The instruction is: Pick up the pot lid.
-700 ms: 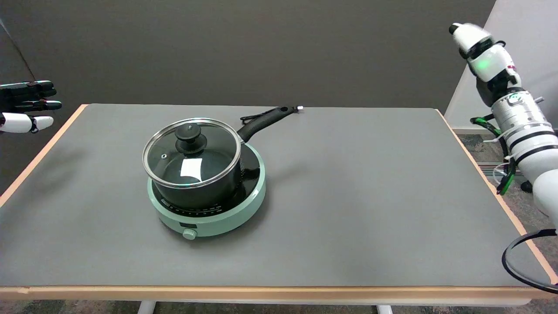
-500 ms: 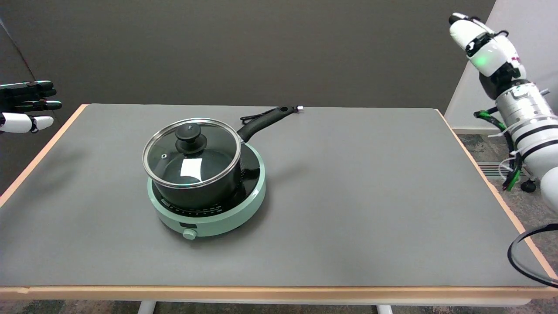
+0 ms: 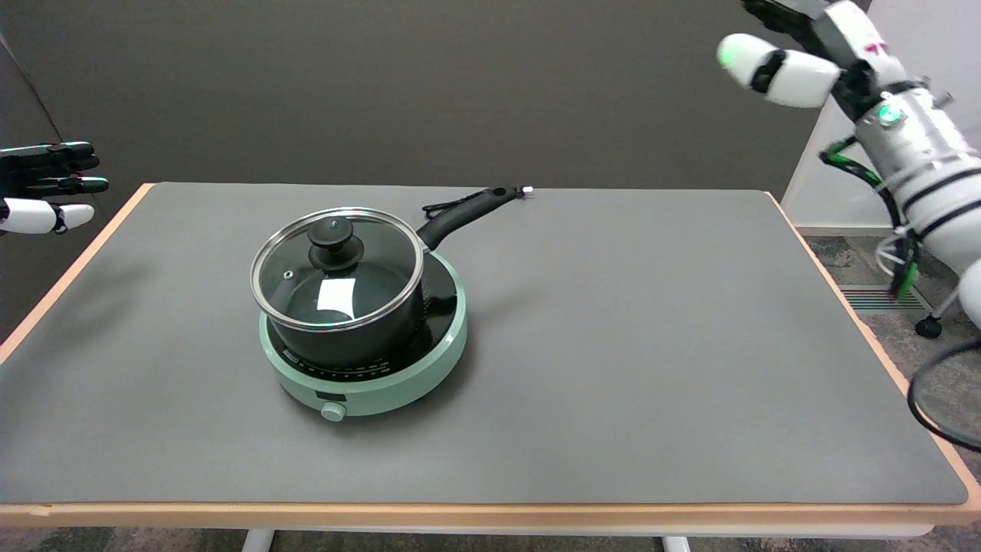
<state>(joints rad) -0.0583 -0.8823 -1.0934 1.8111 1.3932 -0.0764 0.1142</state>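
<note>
Pot lid [image 3: 337, 267] on pot [image 3: 349, 322], right hand [image 3: 801, 46] high, far

White right arm [image 3: 931, 165], black bands, green cables, blk/white hand [image 3: 797, 46], possibly green LED

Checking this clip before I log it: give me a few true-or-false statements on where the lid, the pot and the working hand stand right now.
1. The pot lid sits on the pot. True.
2. The right hand grips the lid's knob. False: it is up in the air at the upper right, far from the lid, holding nothing.
3. The pot stands on the green cooker. True.
4. The pot's handle points toward the table's near edge. False: it points toward the far edge and to the right.
</note>
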